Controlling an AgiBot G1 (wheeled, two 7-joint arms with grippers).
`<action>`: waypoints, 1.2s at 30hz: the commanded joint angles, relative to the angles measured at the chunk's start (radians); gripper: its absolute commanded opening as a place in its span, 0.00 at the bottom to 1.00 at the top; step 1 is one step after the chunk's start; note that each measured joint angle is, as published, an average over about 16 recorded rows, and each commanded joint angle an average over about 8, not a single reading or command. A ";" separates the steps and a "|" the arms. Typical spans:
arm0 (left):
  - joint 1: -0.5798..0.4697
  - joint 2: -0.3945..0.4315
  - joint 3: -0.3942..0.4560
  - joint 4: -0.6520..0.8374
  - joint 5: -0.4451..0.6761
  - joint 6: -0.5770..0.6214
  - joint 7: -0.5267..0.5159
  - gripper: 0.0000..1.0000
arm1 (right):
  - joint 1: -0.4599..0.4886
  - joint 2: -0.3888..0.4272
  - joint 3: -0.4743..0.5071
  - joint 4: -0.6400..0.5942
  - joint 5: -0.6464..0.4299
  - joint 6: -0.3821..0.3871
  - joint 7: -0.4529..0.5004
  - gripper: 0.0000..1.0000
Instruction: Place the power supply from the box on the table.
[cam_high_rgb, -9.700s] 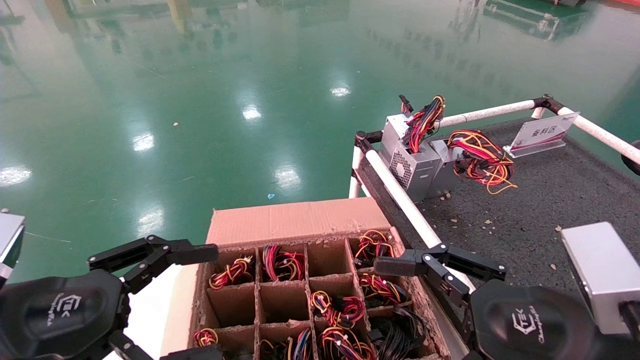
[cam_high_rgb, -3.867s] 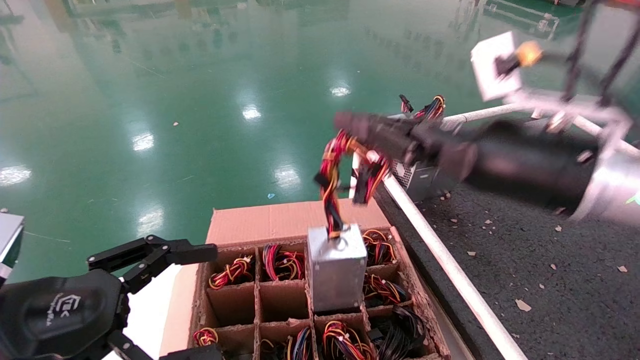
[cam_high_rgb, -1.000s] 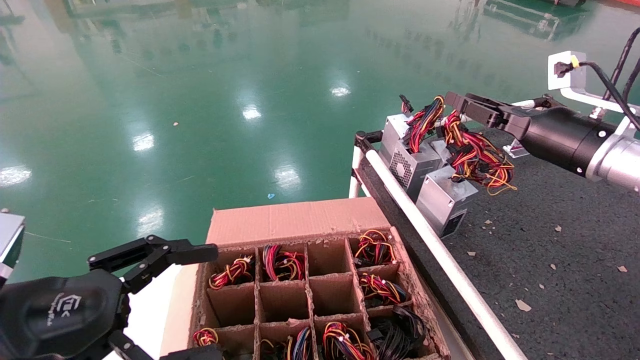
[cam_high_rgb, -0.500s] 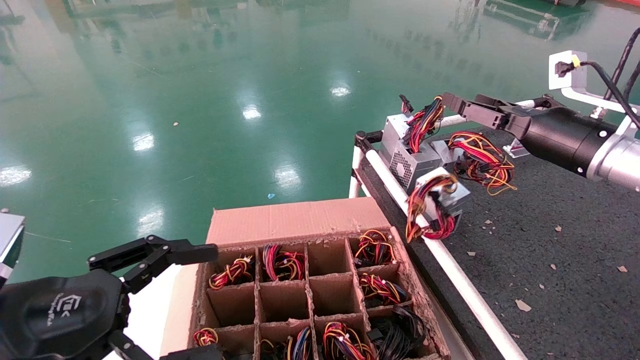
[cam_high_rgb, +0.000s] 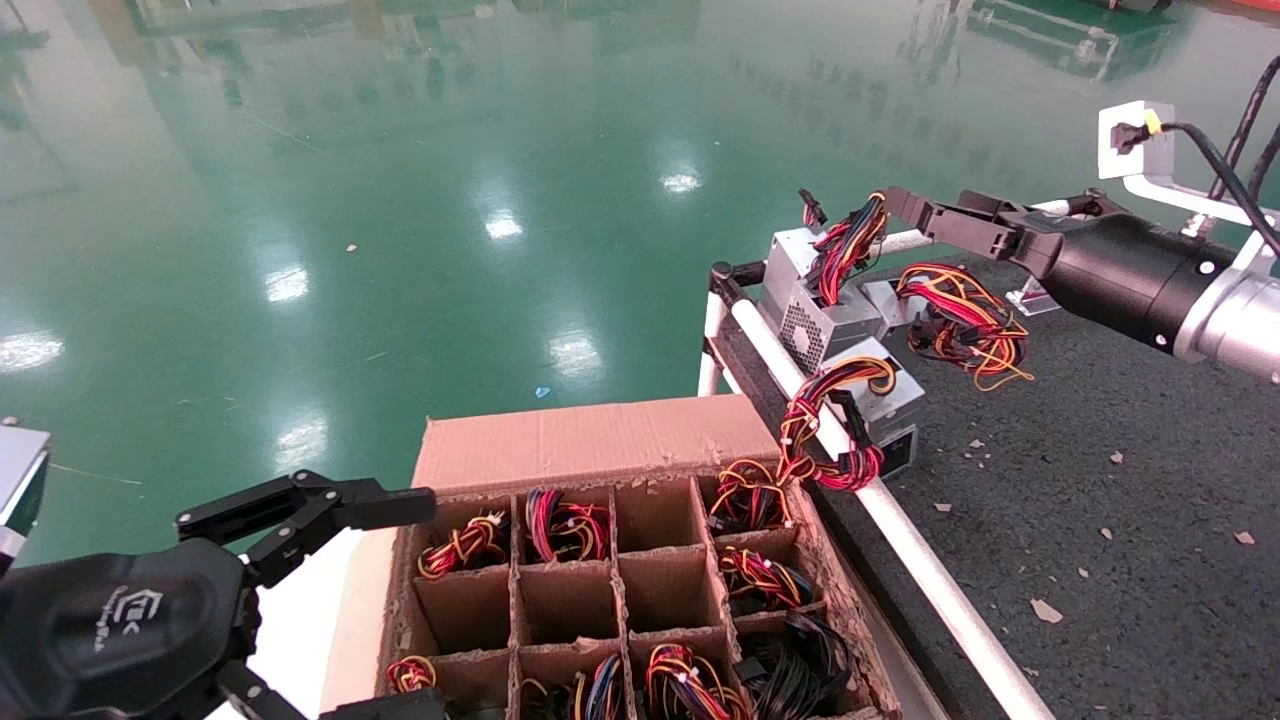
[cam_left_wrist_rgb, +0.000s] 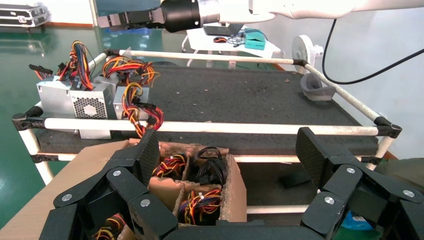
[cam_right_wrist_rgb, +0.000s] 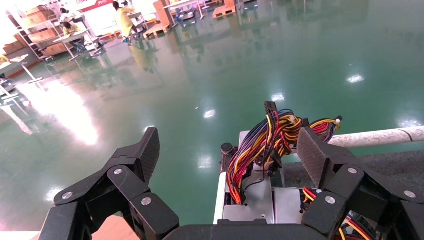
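One power supply (cam_high_rgb: 885, 395) now rests on the table (cam_high_rgb: 1100, 480) (right pincer (cam_high_rgb: 905, 208) wide, released).

The box (cam_high_rgb: 600, 560) stands left of the counter (cam_high_rgb: 1100, 480). The power supply (cam_high_rgb: 880, 395) lies on the counter's left edge, its wires (cam_high_rgb: 825, 430) draped over the rail (cam_high_rgb: 900, 530) toward the box.

Right gripper (cam_right_wrist_rgb: 227, 157) hung spread wide, empty. Between its fingers (cam_right_wrist_rgb: 142, 152): a wired power supply (cam_right_wrist_rgb: 260, 195) at lower centre, white rail (cam_right_wrist_rgb: 380, 136) right, green floor (cam_right_wrist_rgb: 200, 60) beyond.
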 joint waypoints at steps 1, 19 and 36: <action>0.000 0.000 0.000 0.000 0.000 0.000 0.000 1.00 | 0.001 0.000 0.000 -0.001 -0.001 0.000 0.000 1.00; 0.000 0.000 0.000 0.000 0.000 0.000 0.000 1.00 | -0.153 0.080 0.005 0.266 0.088 -0.092 0.027 1.00; 0.000 0.000 0.000 0.000 0.000 0.000 0.000 1.00 | -0.352 0.184 0.012 0.612 0.202 -0.212 0.062 1.00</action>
